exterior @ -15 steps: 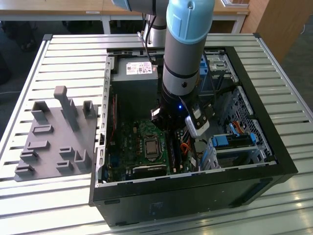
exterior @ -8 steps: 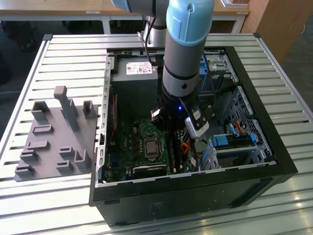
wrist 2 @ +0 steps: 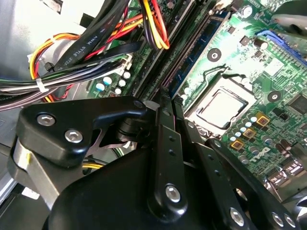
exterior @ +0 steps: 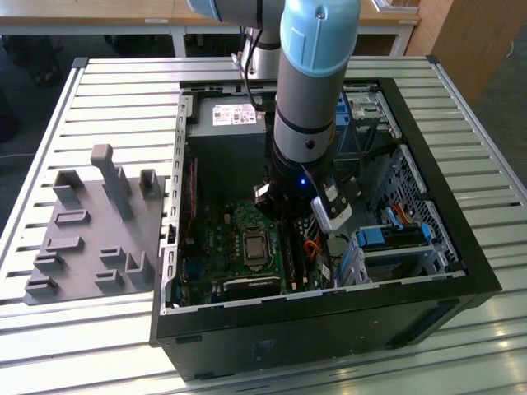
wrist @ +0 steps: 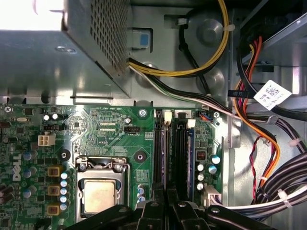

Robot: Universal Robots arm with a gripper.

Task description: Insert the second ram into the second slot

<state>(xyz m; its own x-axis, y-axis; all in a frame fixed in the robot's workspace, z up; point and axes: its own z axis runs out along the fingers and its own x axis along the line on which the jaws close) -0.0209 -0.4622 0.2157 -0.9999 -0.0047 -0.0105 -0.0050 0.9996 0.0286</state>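
Your gripper (wrist: 165,203), pressed together, sits over the memory stick (wrist: 191,163) in its slot; stiff, light, fragile—grip its long edges.

Cable bundle (wrist: 268,143) crowding memory slots (wrist: 172,148)

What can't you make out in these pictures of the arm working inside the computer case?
- RAM slots: in the first wrist view their near ends run under the hand; whether a stick is seated is unclear.
- Motherboard: in the exterior view the arm hides the slot area.
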